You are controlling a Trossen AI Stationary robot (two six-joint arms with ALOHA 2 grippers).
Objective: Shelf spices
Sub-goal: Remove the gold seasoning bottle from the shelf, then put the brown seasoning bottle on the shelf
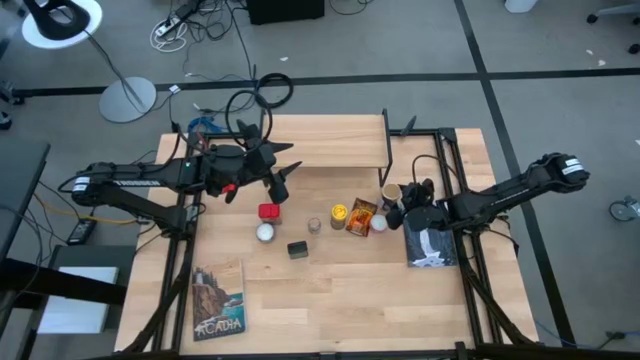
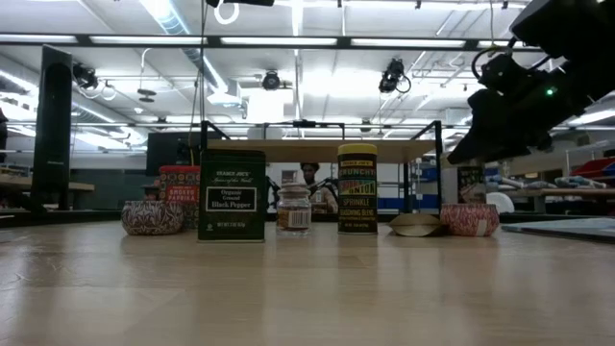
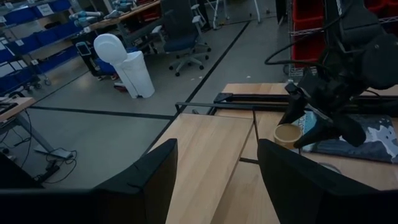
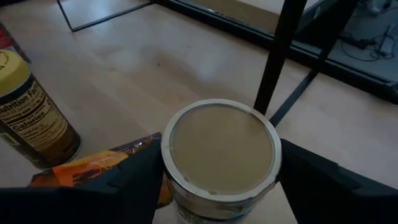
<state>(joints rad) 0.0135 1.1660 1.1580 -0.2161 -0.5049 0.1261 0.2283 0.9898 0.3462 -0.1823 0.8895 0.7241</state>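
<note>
The spices stand in a row on the table in front of the shelf (image 1: 330, 145): a red tin (image 1: 268, 211), a dark tin (image 1: 297, 249), a small pale-capped jar (image 1: 314, 224), a black yellow-lidded jar (image 1: 339, 214), an orange packet (image 1: 362, 217) and a tan cylindrical jar (image 4: 219, 149). The tan jar stands upright by the shelf's black leg (image 4: 277, 56). My right gripper (image 4: 219, 183) is open around it, one finger on each side of its top. My left gripper (image 3: 217, 186) hangs open and holds nothing, above the shelf's left end (image 1: 285, 178). My right gripper comes at the tan jar slanting down from the table's right side. Its fingers (image 4: 140, 180) flank the jar's upper wall (image 4: 171, 180) closely. I cannot tell whether they touch it. The jar stands upright on the table.
Two small white-topped round bowls stand among the spices. One picture-covered book (image 1: 218, 300) lies at the near left, another (image 1: 430, 245) under my right arm. The shelf's thin black legs and crossbar (image 4: 311, 81) stand close behind the tan jar.
</note>
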